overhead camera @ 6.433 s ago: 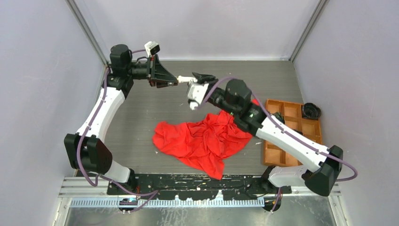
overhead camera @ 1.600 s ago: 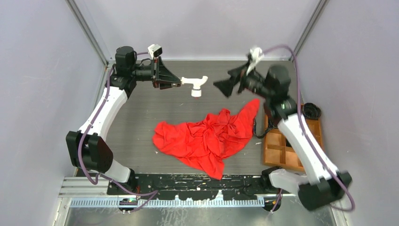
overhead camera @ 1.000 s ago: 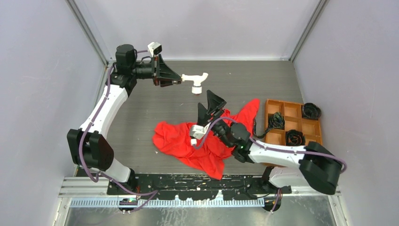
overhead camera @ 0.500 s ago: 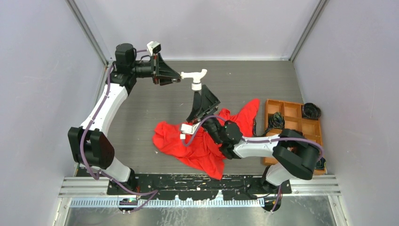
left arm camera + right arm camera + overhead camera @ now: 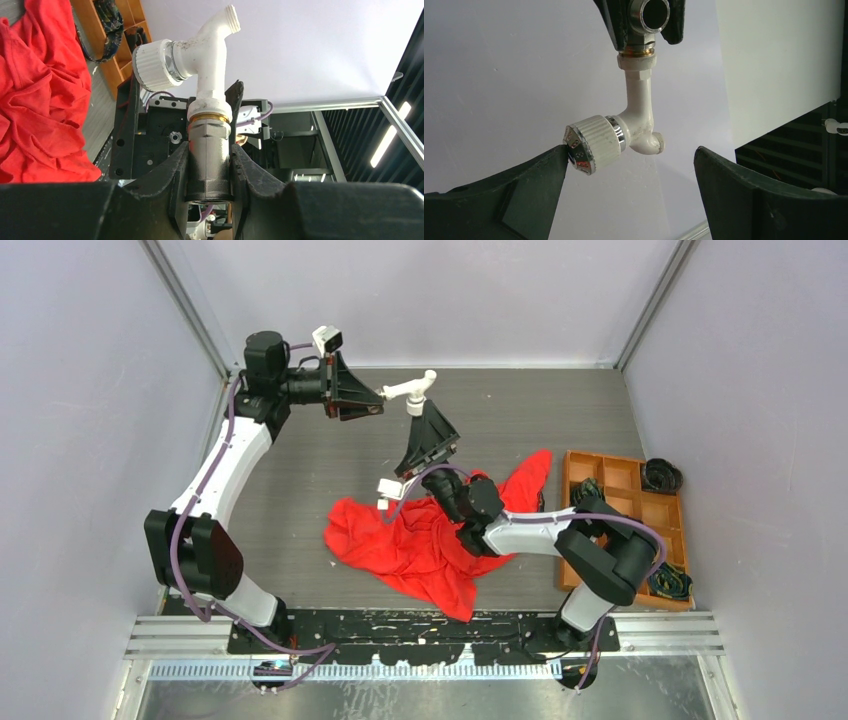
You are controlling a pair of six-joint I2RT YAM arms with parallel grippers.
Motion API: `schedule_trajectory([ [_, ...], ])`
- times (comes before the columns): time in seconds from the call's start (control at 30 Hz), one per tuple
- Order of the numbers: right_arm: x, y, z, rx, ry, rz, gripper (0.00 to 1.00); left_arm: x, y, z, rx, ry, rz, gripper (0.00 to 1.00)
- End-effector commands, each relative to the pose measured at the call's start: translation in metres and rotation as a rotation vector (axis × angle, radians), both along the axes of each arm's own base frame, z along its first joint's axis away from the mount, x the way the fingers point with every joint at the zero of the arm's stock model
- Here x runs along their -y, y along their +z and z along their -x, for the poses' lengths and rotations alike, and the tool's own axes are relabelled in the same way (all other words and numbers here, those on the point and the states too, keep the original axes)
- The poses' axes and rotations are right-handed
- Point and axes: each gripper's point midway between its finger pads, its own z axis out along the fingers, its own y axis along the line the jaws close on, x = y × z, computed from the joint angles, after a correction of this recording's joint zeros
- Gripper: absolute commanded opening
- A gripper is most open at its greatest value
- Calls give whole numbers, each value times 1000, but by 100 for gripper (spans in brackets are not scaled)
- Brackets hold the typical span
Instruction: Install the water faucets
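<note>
White faucet [image 5: 416, 392] held aloft, far side.
Left gripper [image 5: 376, 402] clamps its fitting; right gripper [image 5: 430, 428] gapes wide, empty, beside the knob.

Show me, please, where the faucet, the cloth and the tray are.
faucet [image 5: 209, 75], left wrist view, on its white neck.
cloth [image 5: 400, 545], top view, on its crumpled middle.
tray [image 5: 622, 477], top view, on a bare far compartment.

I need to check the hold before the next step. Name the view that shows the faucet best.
Left wrist view: the faucet sits close up, its dark fitting clamped in the left gripper. The right wrist view shows it whole, the grip cropped at the top edge. The top view shows it small.
</note>
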Motion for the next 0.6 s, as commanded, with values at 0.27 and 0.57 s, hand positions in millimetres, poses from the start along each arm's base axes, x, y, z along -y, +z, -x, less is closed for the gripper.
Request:
schedule_trajectory([
  [0.27,5,16,-12,39,-4,-75,100,-1,20,15,80,-50,26,0],
  [0.57,6,12,-25,70,-7,-117,100,-2,24,23,90,-53,29,0],
])
